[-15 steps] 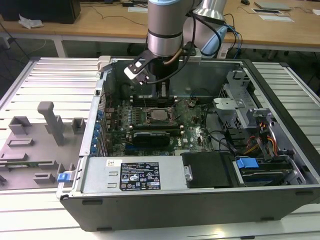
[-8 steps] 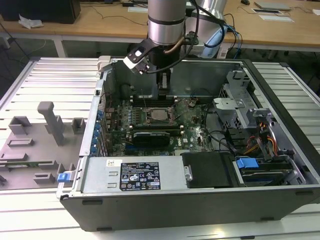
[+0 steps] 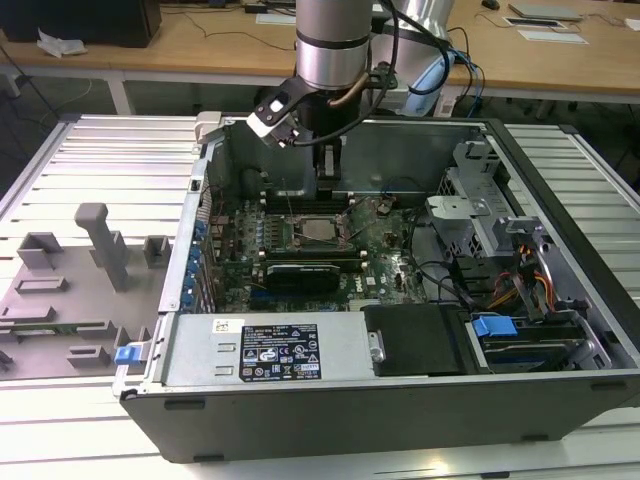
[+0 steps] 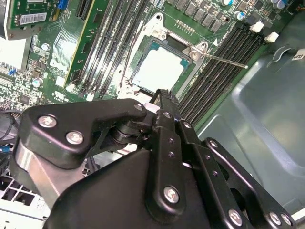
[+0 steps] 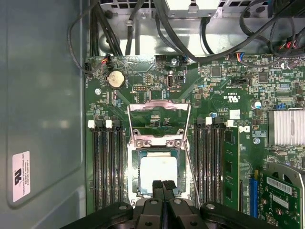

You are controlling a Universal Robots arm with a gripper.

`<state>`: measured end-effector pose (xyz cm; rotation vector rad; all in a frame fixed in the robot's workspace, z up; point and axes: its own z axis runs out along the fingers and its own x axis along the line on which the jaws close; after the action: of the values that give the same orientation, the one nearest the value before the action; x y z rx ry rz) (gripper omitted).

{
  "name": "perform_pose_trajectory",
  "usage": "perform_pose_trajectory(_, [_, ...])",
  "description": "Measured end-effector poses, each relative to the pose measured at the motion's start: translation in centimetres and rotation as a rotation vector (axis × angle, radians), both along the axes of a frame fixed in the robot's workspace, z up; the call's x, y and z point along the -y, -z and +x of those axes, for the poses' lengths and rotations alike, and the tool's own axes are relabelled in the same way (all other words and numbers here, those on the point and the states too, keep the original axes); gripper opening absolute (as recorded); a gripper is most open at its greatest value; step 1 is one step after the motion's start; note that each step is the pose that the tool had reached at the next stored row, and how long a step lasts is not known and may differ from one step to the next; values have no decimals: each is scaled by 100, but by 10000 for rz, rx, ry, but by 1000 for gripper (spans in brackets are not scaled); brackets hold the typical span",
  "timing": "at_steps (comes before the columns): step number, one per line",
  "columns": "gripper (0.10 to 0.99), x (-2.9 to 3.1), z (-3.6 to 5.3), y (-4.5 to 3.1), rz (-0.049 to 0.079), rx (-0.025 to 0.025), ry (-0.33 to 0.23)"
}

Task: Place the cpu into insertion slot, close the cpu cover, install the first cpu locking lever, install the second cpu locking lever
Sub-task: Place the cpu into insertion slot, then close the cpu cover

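OK, exterior view: arm (image 3: 335, 40) comes down from the top into the open case (image 3: 300, 400), which lies on its side on a slatted table (image 3: 100, 150). Gripper (image 3: 328, 188) hangs low over the board (image 3: 385, 265), by the socket's far edge. Cpu (image 3: 320, 232) sits flat in the socket, silvery top up, approx mid-board. A grey fixture tray (image 3: 60, 300) lies beside the case on the exterior view's left, well apart from the gripper.

First wrist view: you've got the jaws pressed together, the two tips side by side w/ nothing btwn them. The tips overlap the near edge of the cpu (image 5: 158, 171) (can't tell if they touch it or hover above). It's seated square in the slot, black RAM slots (image 5: 105, 167) on both sides. Cover (image 5: 158, 106) is swung open, lying back on the side of the socket away from the gripper, green board visible through its open middle. So the cpu is in, the cover isn't down.

Second wrist view: closed tips again, w/ the black linkage in front. Cpu sits just past the tips, bare metal top showing. One lever (image 4: 224, 60), a thin rod, angles out from the socket corner across the RAM slots toward the case wall.
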<state>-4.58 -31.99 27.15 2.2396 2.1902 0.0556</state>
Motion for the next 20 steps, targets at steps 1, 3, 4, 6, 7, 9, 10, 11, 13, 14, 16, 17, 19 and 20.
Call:
perform_pose_trajectory(1, [106, 0, 0, 0, 0, 0, 0])
perform_pose_trajectory(3, [106, 0, 0, -1, 0, -1, 0])
perform_pose_trajectory(4, [106, 0, 0, -2, -1, 0, 0])
perform_pose_trajectory(6, [106, 0, 0, -3, 0, 0, 0])
perform_pose_trajectory(7, [106, 0, 0, -3, -1, -1, 0])
perform_pose_trajectory(9, [106, 0, 0, -3, 0, 0, 0])
perform_pose_trajectory(10, [106, 0, 5, -4, -2, -1, -2])
perform_pose_trajectory(11, [106, 0, 44, -5, -4, -3, 1])
perform_pose_trajectory(13, [106, 0, 225, -3, -1, -5, 0])
perform_pose_trajectory(14, [106, 0, 398, -3, 1, -7, -1])
perform_pose_trajectory(16, [106, 0, 545, -4, -1, -11, 0])
perform_pose_trajectory(17, [106, -1, 607, -3, 0, -12, -1])
perform_pose_trajectory(19, [106, 0, 689, -3, 1, -15, 1])
perform_pose_trajectory(20, [106, 0, 740, -3, 0, -17, 0])
